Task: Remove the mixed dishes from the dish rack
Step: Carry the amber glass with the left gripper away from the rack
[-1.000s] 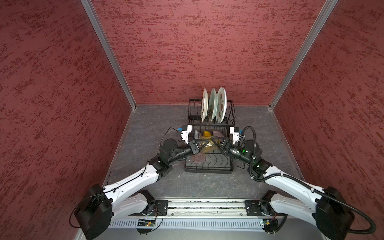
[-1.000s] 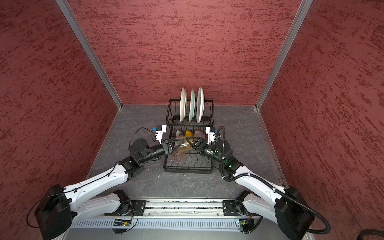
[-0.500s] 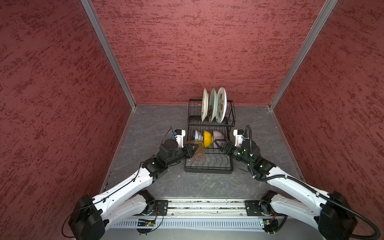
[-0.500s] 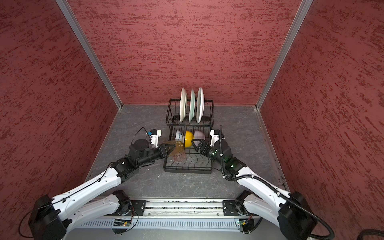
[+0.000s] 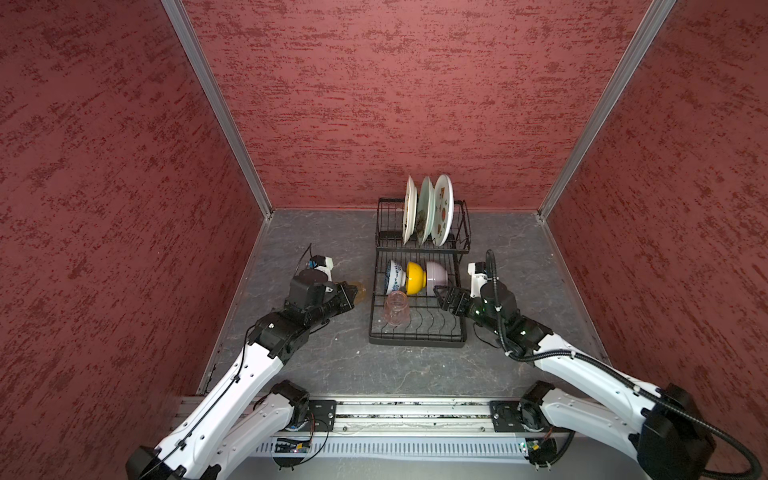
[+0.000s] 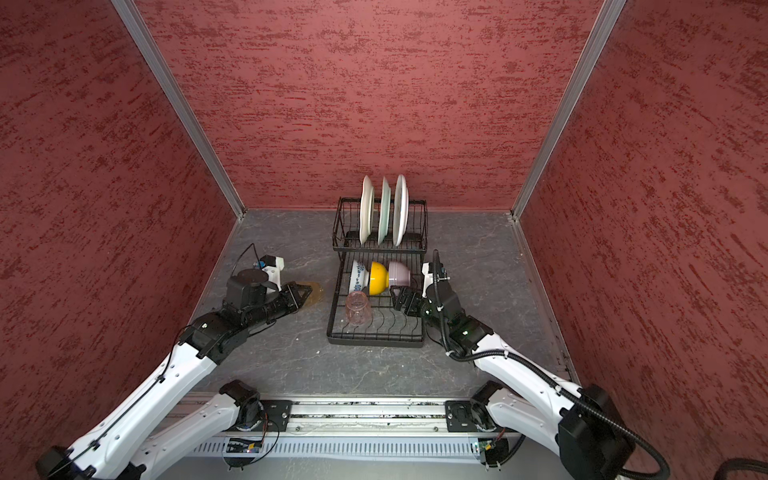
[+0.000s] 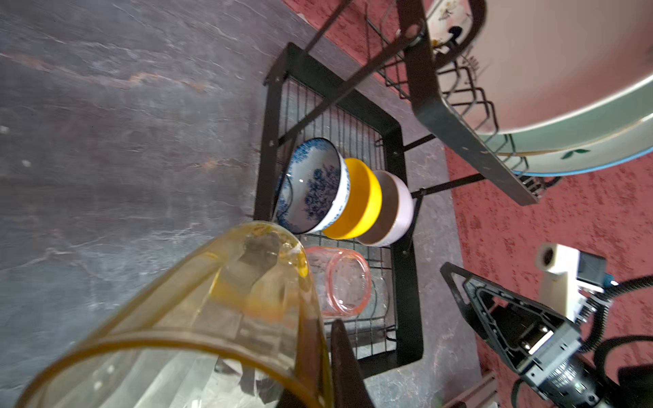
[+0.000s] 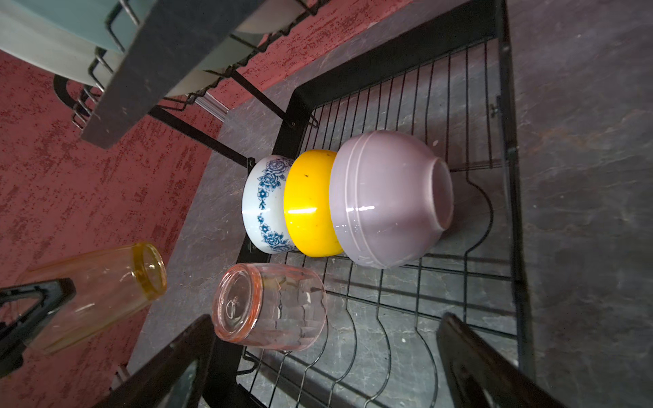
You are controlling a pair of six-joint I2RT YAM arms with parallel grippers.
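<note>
Left wrist view: left tool (image 7: 300,307) clamps the amber glass (image 7: 198,311); right tool (image 5: 440,295) gapes wide, empty.

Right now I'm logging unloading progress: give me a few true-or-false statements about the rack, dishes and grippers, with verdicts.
1. The left gripper holds the amber glass outside the dish rack. True.
2. The right gripper is shut on the pinkish glass. False: it is open and empty, and the glass lies on the rack's front tier.
3. Three plates stand on edge in the raised back tier. True.
4. The yellow bowl ends the bowl row. False: it sits between the blue-white bowl and the pale pink bowl.
</note>
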